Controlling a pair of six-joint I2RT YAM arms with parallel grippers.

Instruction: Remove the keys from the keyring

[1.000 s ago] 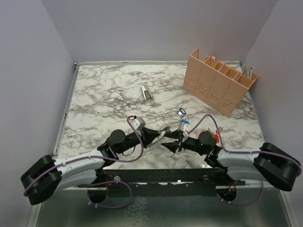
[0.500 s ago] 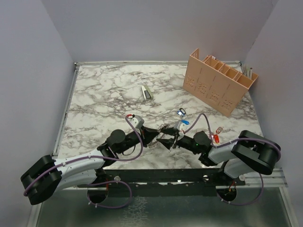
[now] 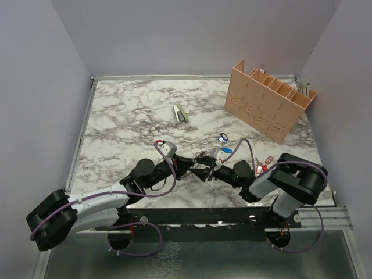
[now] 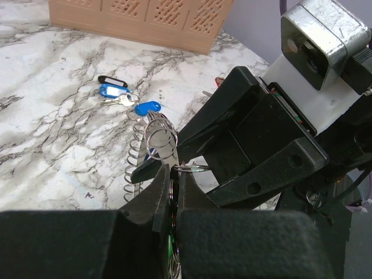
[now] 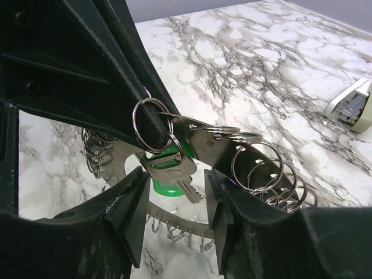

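The keyring (image 3: pixel 201 158) is a wide grey metal band hung with several thin split rings, held up between my two grippers near the table's front. My left gripper (image 3: pixel 195 170) is shut on the band's edge, seen close in the left wrist view (image 4: pixel 173 175). In the right wrist view the band (image 5: pixel 200 135) carries a silver key with a green head (image 5: pixel 166 188) on a split ring. My right gripper (image 5: pixel 174 203) is open, its fingers on either side of that key without touching it. Two blue-headed keys (image 3: pixel 222 138) lie loose on the table behind.
A tan slotted organizer (image 3: pixel 267 99) stands at the back right. A small stapler (image 3: pixel 180 113) lies mid-table. A bunch with red tags (image 3: pixel 266 161) lies by my right arm. The right gripper's black housing (image 4: pixel 256 145) fills the space just beyond my left jaws.
My right arm has folded and its gripper has moved left, up to the keyring and the left gripper. The left gripper has kept hold of the ring and barely moved.
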